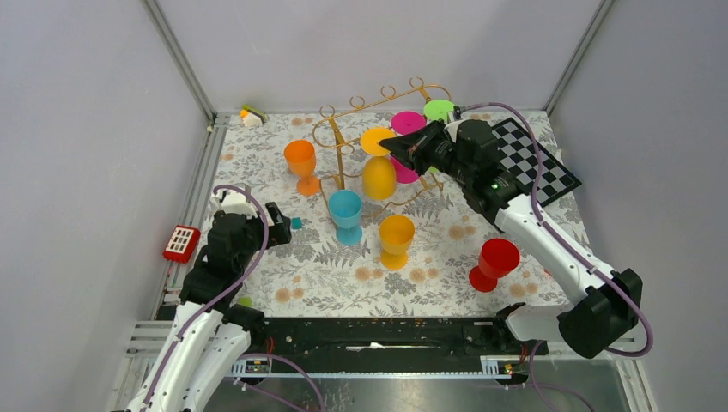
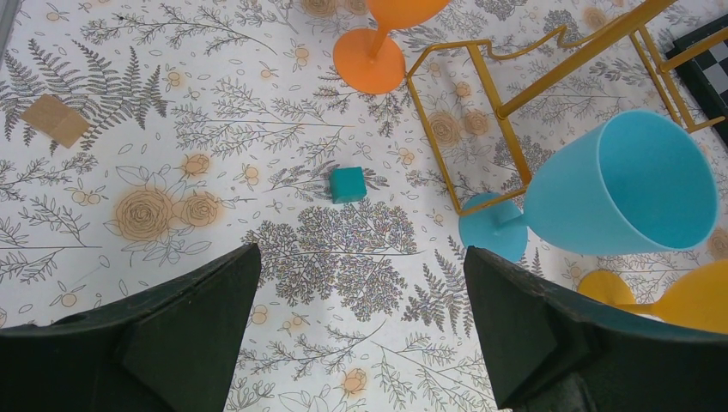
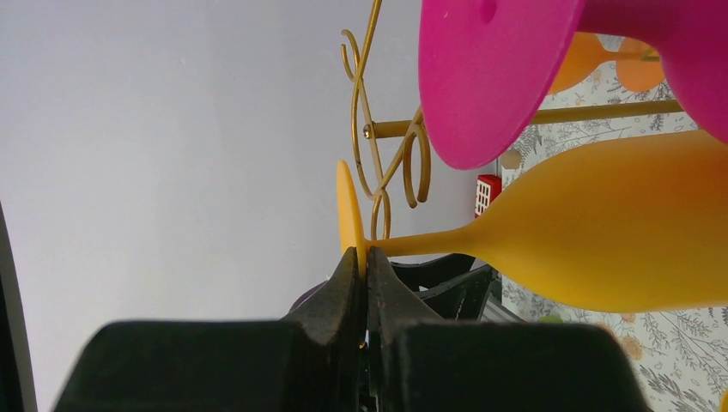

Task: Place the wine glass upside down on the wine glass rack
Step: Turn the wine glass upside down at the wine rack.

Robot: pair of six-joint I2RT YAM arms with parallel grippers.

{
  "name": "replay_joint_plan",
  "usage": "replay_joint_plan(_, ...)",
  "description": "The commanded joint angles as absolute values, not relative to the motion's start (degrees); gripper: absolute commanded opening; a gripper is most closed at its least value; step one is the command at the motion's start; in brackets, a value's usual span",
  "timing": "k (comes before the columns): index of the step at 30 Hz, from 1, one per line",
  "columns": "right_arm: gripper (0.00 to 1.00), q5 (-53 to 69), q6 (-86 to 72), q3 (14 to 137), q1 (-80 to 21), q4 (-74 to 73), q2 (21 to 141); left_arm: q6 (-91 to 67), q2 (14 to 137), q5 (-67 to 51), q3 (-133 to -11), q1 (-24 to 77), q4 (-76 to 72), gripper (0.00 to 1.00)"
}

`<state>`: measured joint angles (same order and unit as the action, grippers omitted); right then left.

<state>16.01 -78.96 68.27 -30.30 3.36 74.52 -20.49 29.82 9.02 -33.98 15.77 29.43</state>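
My right gripper (image 1: pixel 392 145) (image 3: pixel 365 257) is shut on the thin foot of a yellow-orange wine glass (image 1: pixel 379 176) (image 3: pixel 601 232). The glass hangs bowl down at the wine glass rack (image 1: pixel 342 130), a gold wire stand whose curled hooks (image 3: pixel 378 163) show just beyond the foot. A magenta glass (image 1: pixel 407 123) (image 3: pixel 489 69) and a green glass (image 1: pixel 439 110) hang upside down on the rack beside it. My left gripper (image 1: pixel 276 227) (image 2: pixel 360 257) stands open and well above the flowered cloth, with nothing between its fingers.
Upright on the cloth stand an orange glass (image 1: pixel 300 163), a blue glass (image 1: pixel 346 210) (image 2: pixel 635 184), a yellow glass (image 1: pixel 396 236) and a red glass (image 1: pixel 495 260). A teal cube (image 2: pixel 348 184) lies ahead of the left gripper. A checkerboard (image 1: pixel 536 163) lies at the back right.
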Motion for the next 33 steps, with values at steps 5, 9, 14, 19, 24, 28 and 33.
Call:
replay_joint_plan(5,0.0,12.86,-79.01,70.58,-29.88,6.77,74.71,-19.86,29.51,8.08,-33.84,15.62,25.59,0.99)
replay_joint_plan(9,0.0,12.48,-78.99,70.65,-29.88,6.77,75.02,-19.91,29.44,8.0,-33.84,15.62,25.58,0.99)
replay_joint_plan(14,0.0,12.32,-79.19,70.73,-29.88,6.85,75.55,-19.91,29.53,7.82,-33.82,15.64,25.58,0.99)
replay_joint_plan(19,0.0,12.09,-79.5,71.13,-29.79,7.29,76.41,-19.86,29.45,7.91,-33.79,15.64,25.58,0.99)
replay_joint_plan(24,0.0,11.79,-79.92,71.28,-29.75,7.8,77.27,-19.86,29.36,7.91,-33.75,15.64,25.54,0.99)
replay_joint_plan(28,0.0,11.39,-80.41,71.02,-29.69,8.41,77.26,-19.86,29.28,7.91,-33.84,15.64,25.58,0.99)
replay_joint_plan(33,0.0,10.68,-80.42,70.76,-29.62,8.61,76.39,-19.86,29.18,7.91,-33.75,15.64,25.42,0.99)
